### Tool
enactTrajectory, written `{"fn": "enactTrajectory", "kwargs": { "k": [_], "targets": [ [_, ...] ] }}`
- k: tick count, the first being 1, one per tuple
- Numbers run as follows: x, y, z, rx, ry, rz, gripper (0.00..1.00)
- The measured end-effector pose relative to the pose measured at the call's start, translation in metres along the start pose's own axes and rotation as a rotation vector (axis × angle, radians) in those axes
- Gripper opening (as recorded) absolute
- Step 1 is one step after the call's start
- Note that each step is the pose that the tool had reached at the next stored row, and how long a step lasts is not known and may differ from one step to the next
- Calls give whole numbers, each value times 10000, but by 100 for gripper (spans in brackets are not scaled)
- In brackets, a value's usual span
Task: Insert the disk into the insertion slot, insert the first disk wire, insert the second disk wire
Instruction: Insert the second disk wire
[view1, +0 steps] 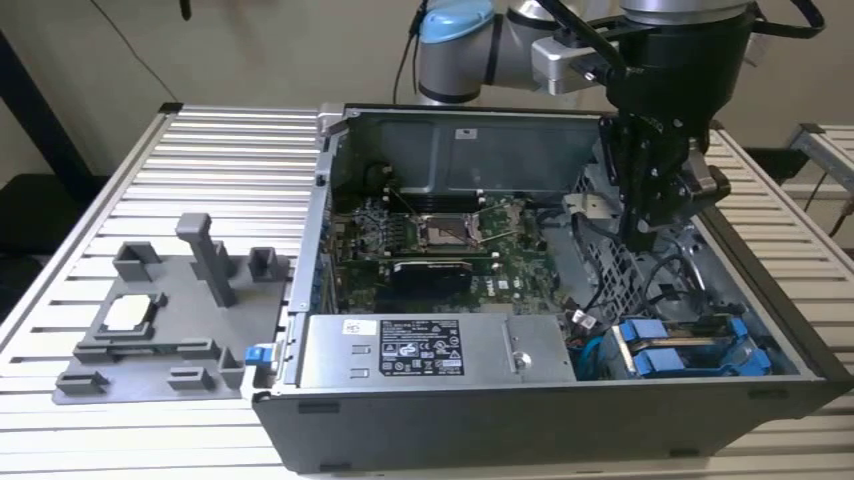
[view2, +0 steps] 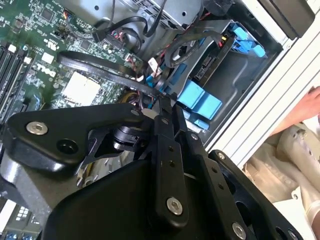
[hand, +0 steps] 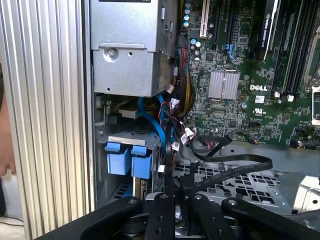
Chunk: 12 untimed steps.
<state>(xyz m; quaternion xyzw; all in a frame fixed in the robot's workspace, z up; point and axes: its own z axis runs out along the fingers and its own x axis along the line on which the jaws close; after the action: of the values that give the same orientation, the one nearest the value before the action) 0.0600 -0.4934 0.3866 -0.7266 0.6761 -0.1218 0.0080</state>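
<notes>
The disk, edged in bright blue plastic, lies in the insertion slot of the grey drive cage, at the near corner of the open computer case on the exterior view's right. Just above the cage the arm's black gripper reaches down into the case, its fingers drawn close together and pinching the end of a flat black disk wire. In both wrist views the wire loops away from the fingertips over the perforated metal floor and the green motherboard. Thin blue and black cables run between the cage and the silver power-supply box, which sits beside the cage along the case's near wall. The case stands on a slatted aluminium table; a grey plastic fixture rests on the slats towards the exterior view's left. Part of a person's hand shows beyond the table's edge in the second wrist view.
</notes>
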Motion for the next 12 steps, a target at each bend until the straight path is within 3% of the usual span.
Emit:
{"fn": "enactTrajectory", "kwargs": {
  "k": [6, 12],
  "targets": [
    [15, -2, 4, -3, 2, 0, 16],
    [148, -41, 41, -81, -8, -12, 16]
  ]
}}
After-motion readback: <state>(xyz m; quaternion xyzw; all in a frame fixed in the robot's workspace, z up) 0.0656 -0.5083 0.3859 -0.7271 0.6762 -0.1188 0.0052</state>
